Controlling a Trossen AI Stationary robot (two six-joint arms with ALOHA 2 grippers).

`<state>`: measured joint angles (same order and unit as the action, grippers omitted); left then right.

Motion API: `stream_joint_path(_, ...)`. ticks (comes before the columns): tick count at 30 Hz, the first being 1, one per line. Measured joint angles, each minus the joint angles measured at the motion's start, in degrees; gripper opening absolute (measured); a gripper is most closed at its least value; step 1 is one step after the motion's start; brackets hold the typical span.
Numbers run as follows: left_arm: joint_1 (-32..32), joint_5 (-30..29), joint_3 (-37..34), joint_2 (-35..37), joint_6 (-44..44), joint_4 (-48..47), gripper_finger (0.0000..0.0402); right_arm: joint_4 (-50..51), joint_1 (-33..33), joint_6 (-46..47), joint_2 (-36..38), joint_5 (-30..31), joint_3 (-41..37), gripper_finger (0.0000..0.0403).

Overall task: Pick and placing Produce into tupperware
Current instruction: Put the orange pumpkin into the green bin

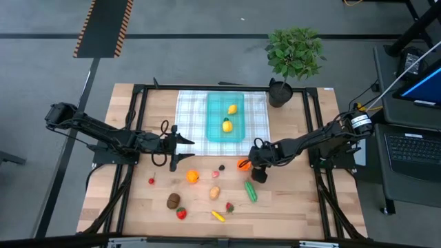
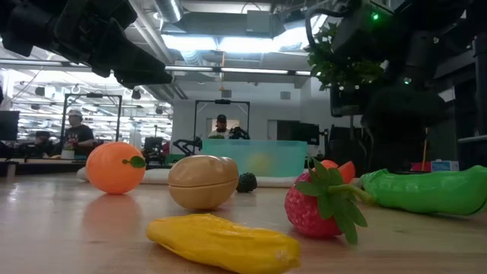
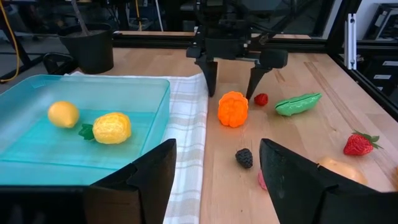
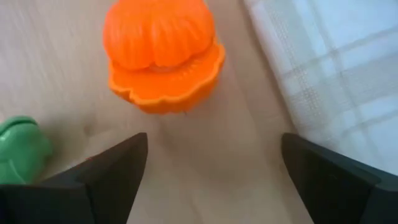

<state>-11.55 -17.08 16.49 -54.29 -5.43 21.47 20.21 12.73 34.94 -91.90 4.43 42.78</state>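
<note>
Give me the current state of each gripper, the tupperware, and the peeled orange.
Left gripper: open, empty, beside the cloth.
Right gripper: open, over the peeled orange, not gripping.
Tupperware: on checked cloth, holding two yellow pieces.
Peeled orange: on the table, loose.

A grey floor (image 1: 207,62) surrounds the wooden table (image 1: 289,207), with a black-and-orange striped strip (image 1: 103,27) running across it. A desk with a keyboard (image 1: 413,148) stands at one side. Beyond the table, ceiling lights (image 2: 221,42) shine over seated people (image 2: 76,133) at workstations.
</note>
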Motion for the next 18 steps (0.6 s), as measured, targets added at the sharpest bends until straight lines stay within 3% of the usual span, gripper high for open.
stream_joint_path(10,0.02,0.00,0.00,0.01,0.00,-0.02,0.0223,-1.73,1.40,13.07,4.63,-3.57,-0.31,0.0367)
stream_joint_path(18,0.00,0.00,0.00,0.00,0.02,-0.04,0.0219,-2.85,3.71,23.18,10.03,4.64,-0.20,0.0367)
